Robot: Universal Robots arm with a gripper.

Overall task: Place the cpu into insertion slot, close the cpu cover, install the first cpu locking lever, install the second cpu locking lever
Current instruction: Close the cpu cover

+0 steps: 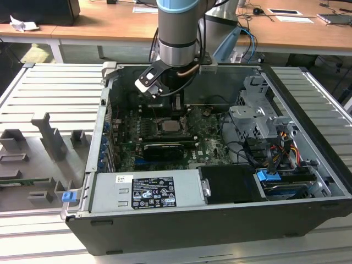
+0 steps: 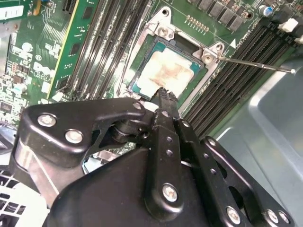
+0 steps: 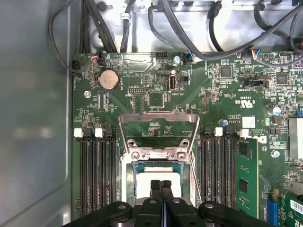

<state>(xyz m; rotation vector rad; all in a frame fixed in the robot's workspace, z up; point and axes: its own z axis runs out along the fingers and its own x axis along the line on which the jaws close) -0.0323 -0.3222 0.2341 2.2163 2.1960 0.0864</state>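
So, gripper (image 2: pixel 163 97): jaws pinched fully together with nothing between them, tips right at one edge of the cpu (image 2: pixel 165 71). Can't tell if they actually touch it.
cpu: lying flat inside the insertion slot (image 2: pixel 183 45) with smeary old paste on its lid, so the placing step looks done to me.
cpu cover (image 3: pixel 158 117): flipped up and open, hinged on the socket edge away from the gripper, bare board visible through its cut-out. Nothing clamps the chip down yet.
locking lever (image 2: pixel 255 64): thin wire rod sticking out loose over the memory slots (image 3: pixel 94 175), not hooked.
why closed jaws: my guess is a narrow closed tip fits the tight socket area and works as a poker rather than a grabber.
crowding: memory slots flank the socket on both sides, the long black card (image 1: pixel 163 148) sits on its near side, and cables (image 3: pixel 189 28) hang along the board edge beyond the cover.
case (image 1: pixel 220 225): lies open on the slatted worktop (image 1: pixel 55 88), drive cage (image 1: pixel 256 118) on the exterior view's right, well apart from the arm.
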